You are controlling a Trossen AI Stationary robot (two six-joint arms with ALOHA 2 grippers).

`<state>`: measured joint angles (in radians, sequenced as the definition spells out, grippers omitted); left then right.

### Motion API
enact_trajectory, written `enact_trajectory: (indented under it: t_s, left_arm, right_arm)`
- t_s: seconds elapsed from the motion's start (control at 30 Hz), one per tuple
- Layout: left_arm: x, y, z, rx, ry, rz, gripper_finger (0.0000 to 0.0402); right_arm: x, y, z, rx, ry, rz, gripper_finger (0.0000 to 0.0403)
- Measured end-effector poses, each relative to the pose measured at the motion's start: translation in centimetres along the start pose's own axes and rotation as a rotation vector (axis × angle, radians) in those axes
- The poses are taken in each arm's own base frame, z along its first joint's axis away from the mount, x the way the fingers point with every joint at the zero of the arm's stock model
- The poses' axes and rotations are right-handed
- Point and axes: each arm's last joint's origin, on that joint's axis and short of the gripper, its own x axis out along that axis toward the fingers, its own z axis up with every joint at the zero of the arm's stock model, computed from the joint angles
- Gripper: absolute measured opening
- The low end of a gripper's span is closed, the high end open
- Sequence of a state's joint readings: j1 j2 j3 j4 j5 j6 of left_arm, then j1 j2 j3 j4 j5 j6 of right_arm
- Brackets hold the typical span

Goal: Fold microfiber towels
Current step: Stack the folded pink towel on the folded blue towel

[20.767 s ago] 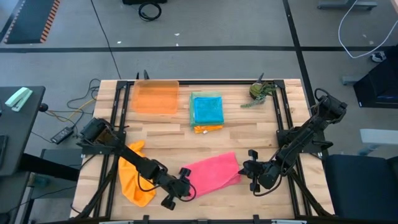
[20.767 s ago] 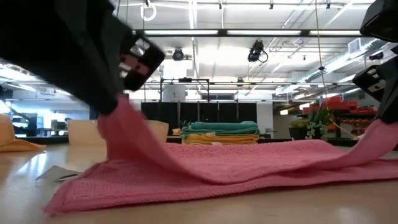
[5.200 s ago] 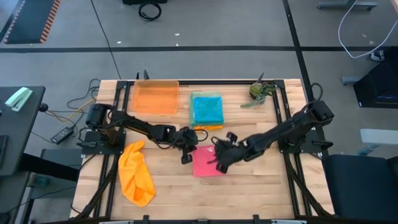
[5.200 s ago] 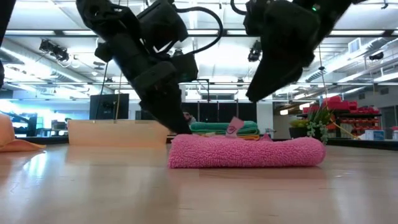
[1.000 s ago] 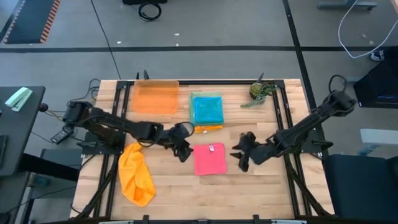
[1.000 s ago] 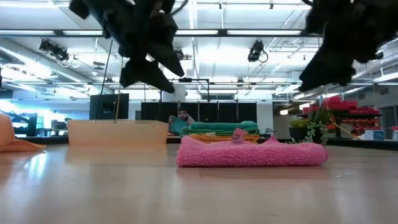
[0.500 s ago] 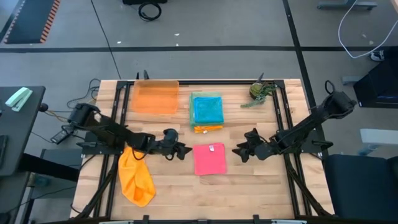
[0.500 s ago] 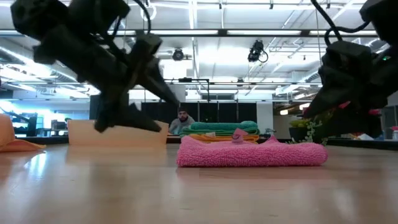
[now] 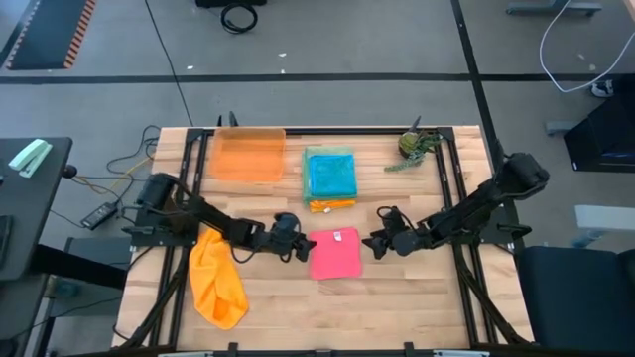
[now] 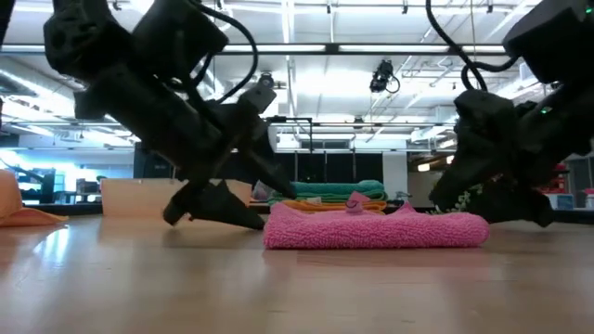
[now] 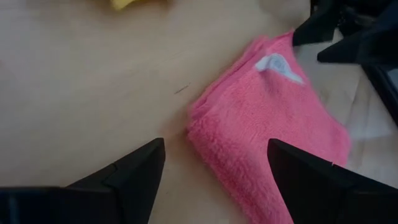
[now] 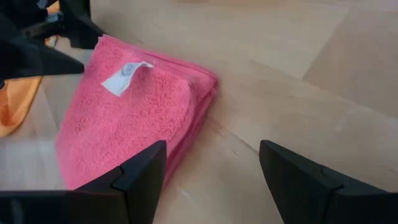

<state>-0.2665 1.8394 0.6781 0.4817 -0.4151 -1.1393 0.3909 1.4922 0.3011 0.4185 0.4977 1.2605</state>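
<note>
Two open grippers flank folded pink towel [image 9: 335,254].

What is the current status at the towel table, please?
Left hand and right hand open, flanking pink towel. Towel folded flat, unheld. Nothing in the way.

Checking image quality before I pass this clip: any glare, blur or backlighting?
Low view: ceiling lights backlight both arms into silhouettes; the pink towel stays sharp. Left wrist view: near fingers soft, towel blurred too. High view: evenly lit, no glare on the table.
</note>
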Motion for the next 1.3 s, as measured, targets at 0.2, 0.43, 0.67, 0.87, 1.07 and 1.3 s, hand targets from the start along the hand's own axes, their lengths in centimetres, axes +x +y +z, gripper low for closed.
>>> enact_trajectory:
  t_s: [0.2, 0.43, 0.67, 0.87, 1.07, 1.3]
  left_arm:
    - [1.1, 0.0, -0.5, 0.012, -0.008, 0.012, 0.0295]
    - [2.4, -0.4, -0.7, 0.037, 0.0, 0.016, 0.0295]
    - [2.9, -0.5, -1.0, 0.089, 0.013, 0.012, 0.027]
    - [3.0, -0.3, -1.2, 0.171, 0.03, 0.015, 0.0205]
    - [3.0, -0.3, -1.3, 0.236, 0.044, 0.004, 0.0085]
    - [3.0, -0.7, -1.0, 0.273, 0.005, -0.042, 0.002]
  right_arm:
    - [2.0, 0.9, 0.4, -0.007, -0.006, -0.016, 0.0267]
    - [3.9, 2.3, 1.0, -0.038, 0.007, -0.018, 0.0267]
    - [5.6, 3.4, 0.6, -0.07, 0.008, -0.023, 0.0266]
    - [5.8, 3.5, 0.5, -0.105, 0.015, -0.033, 0.0221]
    - [5.8, 3.2, 0.5, -0.127, 0.01, -0.053, 0.0104]
    - [5.4, 3.6, 0.8, -0.177, 0.006, -0.037, 0.001]
